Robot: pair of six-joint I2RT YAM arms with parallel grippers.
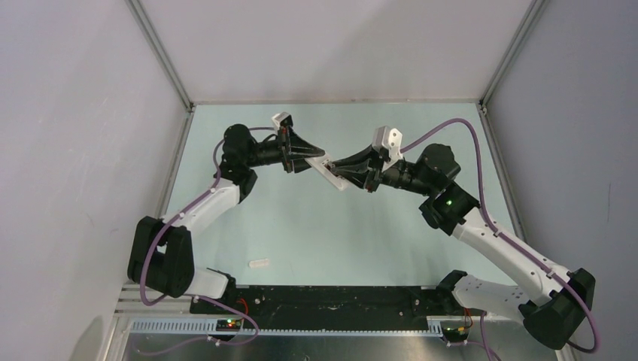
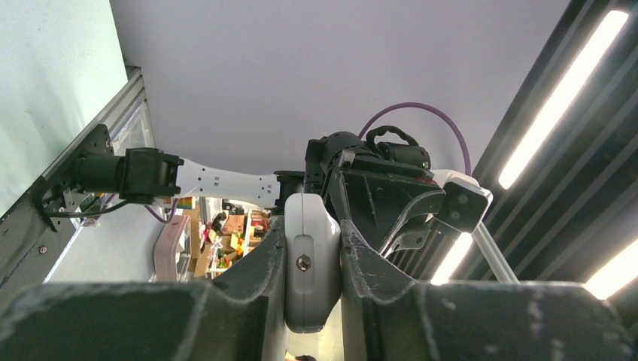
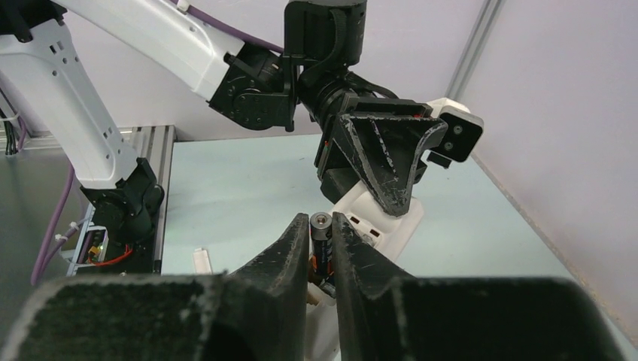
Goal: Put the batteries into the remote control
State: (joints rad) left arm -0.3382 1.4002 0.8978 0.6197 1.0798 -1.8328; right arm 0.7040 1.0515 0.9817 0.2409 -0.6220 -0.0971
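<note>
The remote control is seen as a slim white handset with rounded corners. It is held in the air above the middle of the pale green table, between the two arms. On the narrow white surface shown in the left wrist view, a small round screw or hole is seen near the middle.

From the right wrist view, part of the handset's back is shown. Its battery recess is mostly hidden by the black fingers, so its contents cannot be told for certain.

The left gripper is closed tightly on the remote control, and the handset's two flat faces are pressed by its fingers.

One battery, a dark slim cylinder with a silver cap, is held upright by the right gripper. Those fingers are set only narrowly apart, and the battery appears to be touched on both sides. Its lower end is placed at the battery recess of the remote control, where small red and orange marks are seen. Whether it is seated there cannot be told.

A small flat white cover strip is left lying on the table, well apart from both grippers and near the left arm's base.
</note>
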